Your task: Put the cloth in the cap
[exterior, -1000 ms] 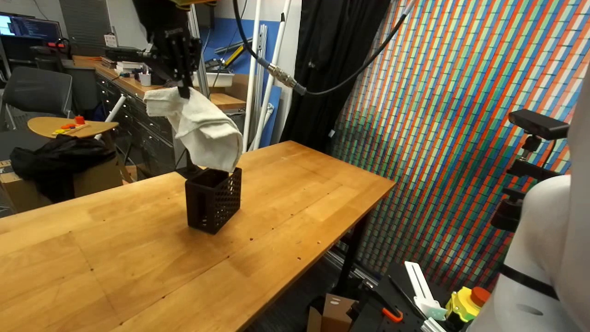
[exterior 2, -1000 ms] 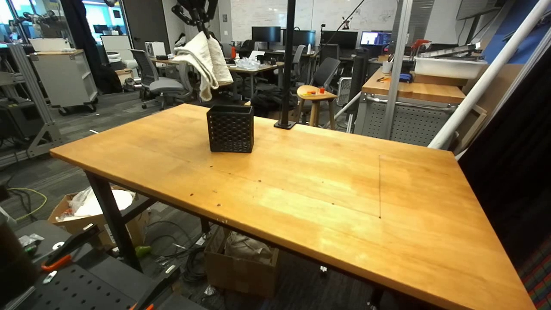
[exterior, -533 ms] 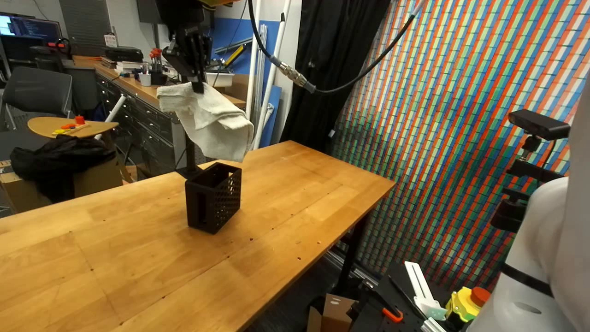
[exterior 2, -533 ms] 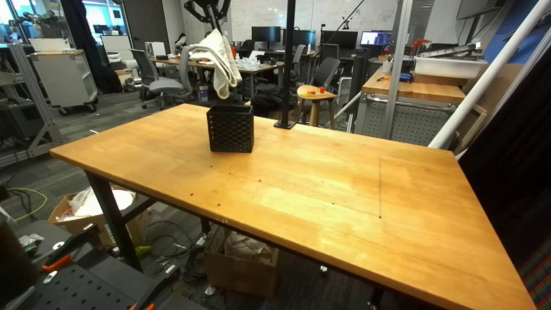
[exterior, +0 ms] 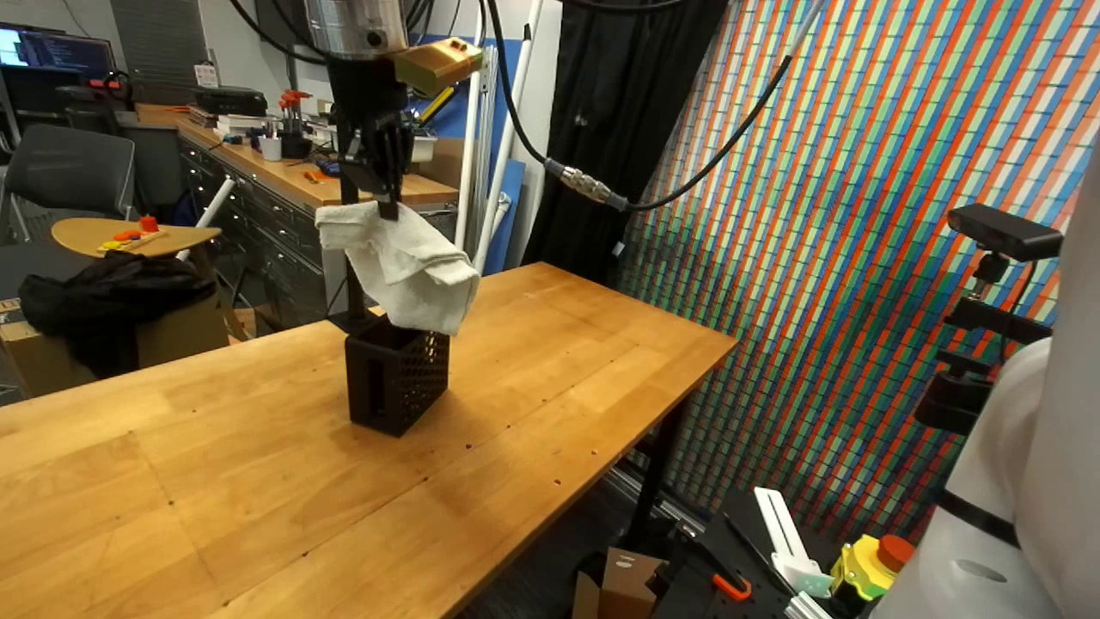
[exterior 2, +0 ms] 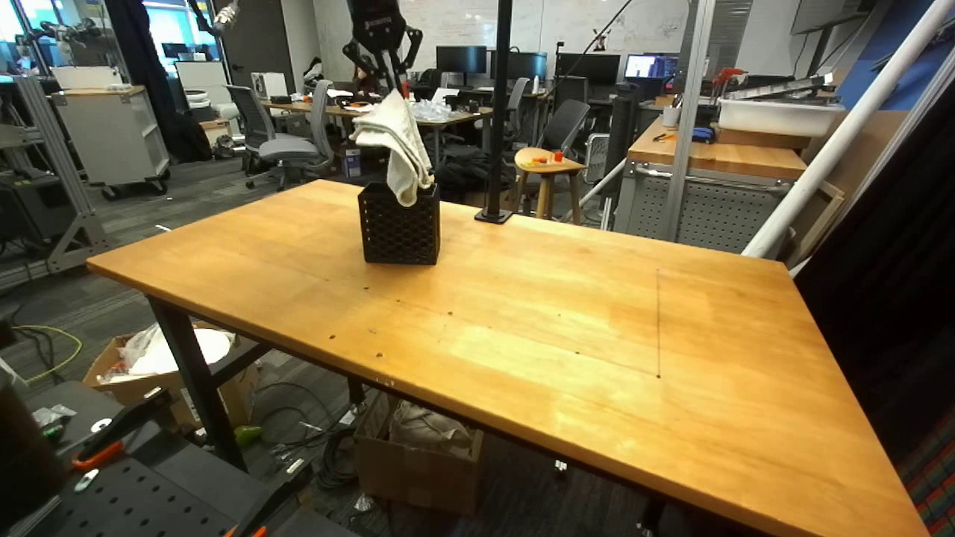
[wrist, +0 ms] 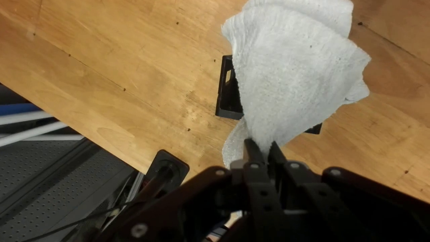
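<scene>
A white cloth [exterior: 412, 279] hangs from my gripper [exterior: 389, 211] above a black open-topped box with perforated sides [exterior: 395, 387]. In an exterior view the cloth [exterior 2: 394, 134] hangs with its lowest fold overlapping the rim of the box [exterior 2: 401, 237]; whether it touches is unclear. In the wrist view the gripper [wrist: 261, 144] is shut on a pinched end of the cloth [wrist: 292, 70]. The cloth spreads out and hides most of the box [wrist: 230, 97], whose rim shows at one side and one corner. No cap shows; the box is the only container on the table.
The box stands on a wooden table [exterior: 284, 481]. A black post [exterior 2: 498, 112] on a base plate rises from the table's edge near the box. A cable [exterior: 670, 202] loops from the arm. Camera mounts [exterior: 1001, 232] stand near the robot's base.
My gripper and the cloth have moved to the right in both exterior views, then come down over the box. The cloth stays gripped. The box has not moved.
</scene>
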`<state>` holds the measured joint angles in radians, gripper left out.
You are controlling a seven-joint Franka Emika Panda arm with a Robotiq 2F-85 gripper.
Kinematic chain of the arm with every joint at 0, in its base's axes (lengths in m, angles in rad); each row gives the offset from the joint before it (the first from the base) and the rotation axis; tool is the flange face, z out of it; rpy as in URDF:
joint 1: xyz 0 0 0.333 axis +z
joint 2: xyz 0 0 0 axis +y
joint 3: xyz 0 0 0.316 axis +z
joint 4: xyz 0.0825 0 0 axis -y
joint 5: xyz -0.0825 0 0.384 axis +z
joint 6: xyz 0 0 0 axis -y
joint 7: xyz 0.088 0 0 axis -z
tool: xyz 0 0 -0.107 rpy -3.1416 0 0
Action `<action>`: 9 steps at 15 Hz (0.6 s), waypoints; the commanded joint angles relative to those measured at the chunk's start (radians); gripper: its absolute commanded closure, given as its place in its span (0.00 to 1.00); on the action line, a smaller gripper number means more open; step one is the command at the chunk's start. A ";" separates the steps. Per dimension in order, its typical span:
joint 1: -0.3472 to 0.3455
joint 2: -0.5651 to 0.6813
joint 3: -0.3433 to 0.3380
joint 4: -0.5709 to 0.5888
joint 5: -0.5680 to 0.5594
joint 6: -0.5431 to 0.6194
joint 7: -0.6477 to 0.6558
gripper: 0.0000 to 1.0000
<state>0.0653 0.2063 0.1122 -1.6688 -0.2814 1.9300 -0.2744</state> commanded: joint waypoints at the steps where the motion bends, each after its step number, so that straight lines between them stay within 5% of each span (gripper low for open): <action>1: -0.021 -0.046 -0.015 -0.112 0.050 0.103 -0.044 0.96; 9: -0.045 -0.029 -0.017 -0.225 0.128 0.225 -0.085 0.96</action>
<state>0.0265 0.2058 0.1040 -1.8411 -0.1959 2.0990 -0.3194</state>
